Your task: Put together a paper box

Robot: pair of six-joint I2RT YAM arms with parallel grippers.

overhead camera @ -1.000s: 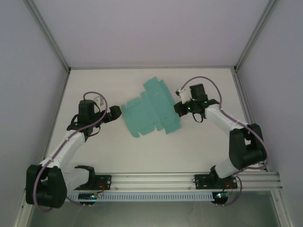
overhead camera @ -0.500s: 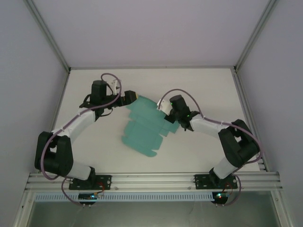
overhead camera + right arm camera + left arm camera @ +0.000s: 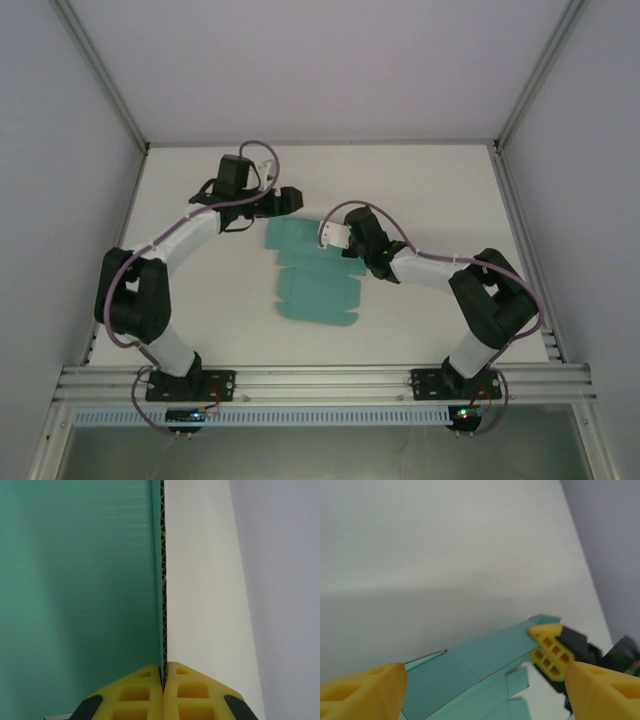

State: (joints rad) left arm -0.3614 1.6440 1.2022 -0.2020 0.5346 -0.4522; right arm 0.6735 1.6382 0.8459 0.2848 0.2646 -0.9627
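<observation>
The paper box point(image 3: 315, 280) is a flat teal die-cut sheet lying mid-table, its flaps spread out. My right gripper point(image 3: 342, 238) is shut on the sheet's far right edge. In the right wrist view its yellow fingertips point(image 3: 150, 690) pinch the corrugated edge, with the paper box point(image 3: 75, 580) to the left. My left gripper point(image 3: 290, 200) hovers at the sheet's far left corner, open. In the left wrist view the paper box point(image 3: 470, 675) lies between the wide-apart fingers of the left gripper point(image 3: 485, 672), and the right gripper's fingers point(image 3: 550, 652) clamp its raised corner.
White table point(image 3: 430, 190) is boxed in by pale walls and slanted metal posts point(image 3: 100, 80). An aluminium rail point(image 3: 320, 380) carrying both arm bases runs along the near edge. Bare tabletop point(image 3: 200, 580) lies right of the held edge.
The right gripper has swung the sheet nearer, turning it. The left arm has swung far and right to the sheet's far corner, and its jaws have narrowed a little.
</observation>
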